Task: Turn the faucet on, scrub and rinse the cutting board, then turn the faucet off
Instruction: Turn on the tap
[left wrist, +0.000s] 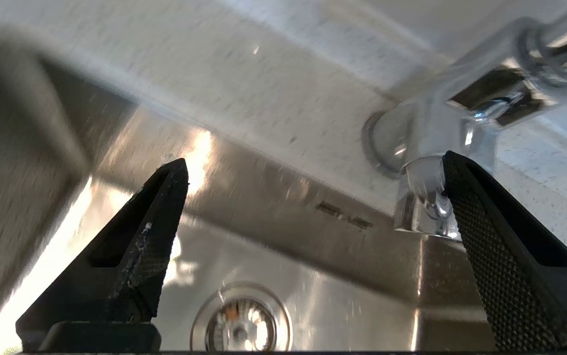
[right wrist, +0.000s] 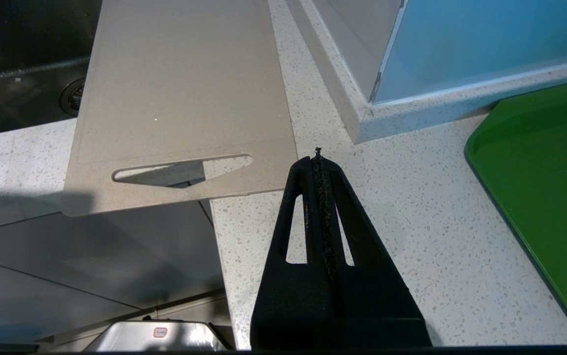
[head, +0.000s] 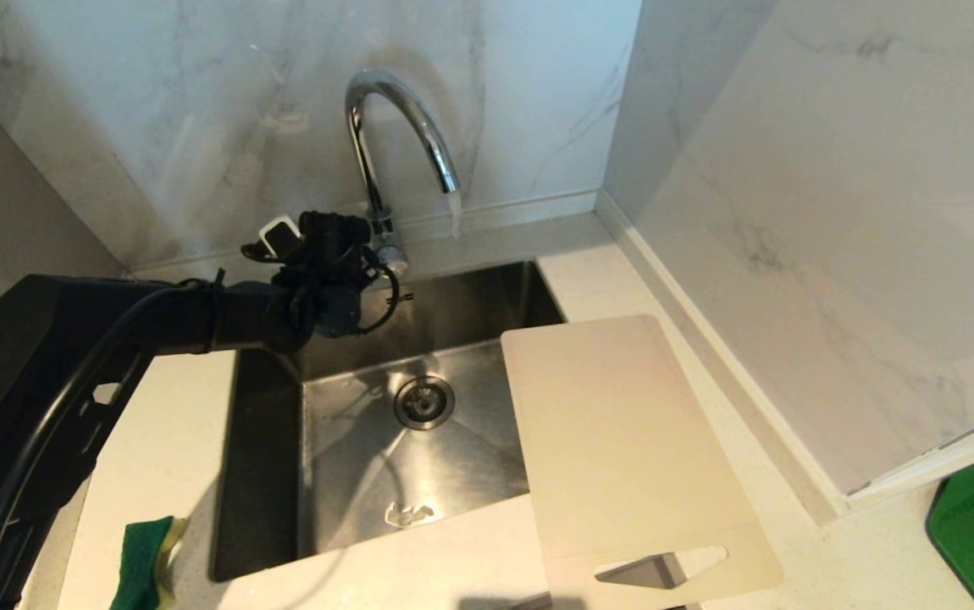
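Water on, board waiting by the sink.

The cutting board lies flat on the surface, right of the sink, w/ its left edge over the basin and its handle end sticking out past the front edge. Long way runs front to back; the handle hole points toward the robot. It looks thin, light, stiff and prob. slippery when wet, so grab the handle end that hangs free. Left pincer is wide apart by the base of the faucet, one finger looks against the chrome; water is running. Right pincer is pressed together, holding nothing, parked over the surface near the board's handle end.
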`<state>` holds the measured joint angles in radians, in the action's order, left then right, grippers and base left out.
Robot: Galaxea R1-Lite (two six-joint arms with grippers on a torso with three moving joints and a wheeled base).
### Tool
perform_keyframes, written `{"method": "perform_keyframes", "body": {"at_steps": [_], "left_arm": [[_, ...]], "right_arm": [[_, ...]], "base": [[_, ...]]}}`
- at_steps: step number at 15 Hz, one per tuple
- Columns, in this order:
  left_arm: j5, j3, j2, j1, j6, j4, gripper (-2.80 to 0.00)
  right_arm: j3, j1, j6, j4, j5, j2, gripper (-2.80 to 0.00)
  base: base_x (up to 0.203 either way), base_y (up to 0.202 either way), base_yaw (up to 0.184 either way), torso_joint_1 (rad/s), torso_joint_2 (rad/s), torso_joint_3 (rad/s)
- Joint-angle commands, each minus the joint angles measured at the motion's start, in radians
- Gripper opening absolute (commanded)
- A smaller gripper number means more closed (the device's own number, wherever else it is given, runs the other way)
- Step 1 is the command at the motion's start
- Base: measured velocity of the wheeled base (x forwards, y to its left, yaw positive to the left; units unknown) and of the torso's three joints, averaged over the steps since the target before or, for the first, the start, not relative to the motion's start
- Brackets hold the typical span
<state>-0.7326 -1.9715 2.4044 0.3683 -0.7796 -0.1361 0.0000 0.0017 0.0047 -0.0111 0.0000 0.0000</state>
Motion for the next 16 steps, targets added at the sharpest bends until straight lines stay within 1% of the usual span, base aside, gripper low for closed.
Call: {"method": "perform_keyframes", "body": {"at_steps": [1, 5, 8, 11, 16], "left_arm": [[-0.008, 0.002, -0.001, 0.003, -0.033, 0.036, 0.00], [-0.008, 0.002, -0.014, 0.027, -0.042, 0.049, 0.00], [-0.008, 0.002, -0.014, 0.034, -0.058, 0.061, 0.00], [-0.007, 0.002, -0.022, 0.043, -0.059, 0.059, 0.00], [0.001, 0.001, -0.122, 0.043, -0.060, 0.050, 0.00]], "right_arm": [[0.002, 0.001, 0.000, -0.001, 0.000, 0.000, -2.80], [0.002, 0.001, 0.000, -0.001, 0.000, 0.000, -2.80], [0.000, 0.000, 0.000, -0.001, 0.000, 0.000, -2.80], [0.001, 0.001, 0.000, 0.000, 0.000, 0.000, -2.80], [0.000, 0.001, 0.000, 0.000, 0.000, 0.000, -2.80]], "base": [[0.000, 0.000, 0.000, 0.000, 0.00, 0.000], [0.000, 0.000, 0.000, 0.000, 0.00, 0.000], [0.000, 0.000, 0.000, 0.000, 0.00, 0.000], [0.000, 0.000, 0.000, 0.000, 0.00, 0.000], [0.000, 0.000, 0.000, 0.000, 0.00, 0.000]]}}
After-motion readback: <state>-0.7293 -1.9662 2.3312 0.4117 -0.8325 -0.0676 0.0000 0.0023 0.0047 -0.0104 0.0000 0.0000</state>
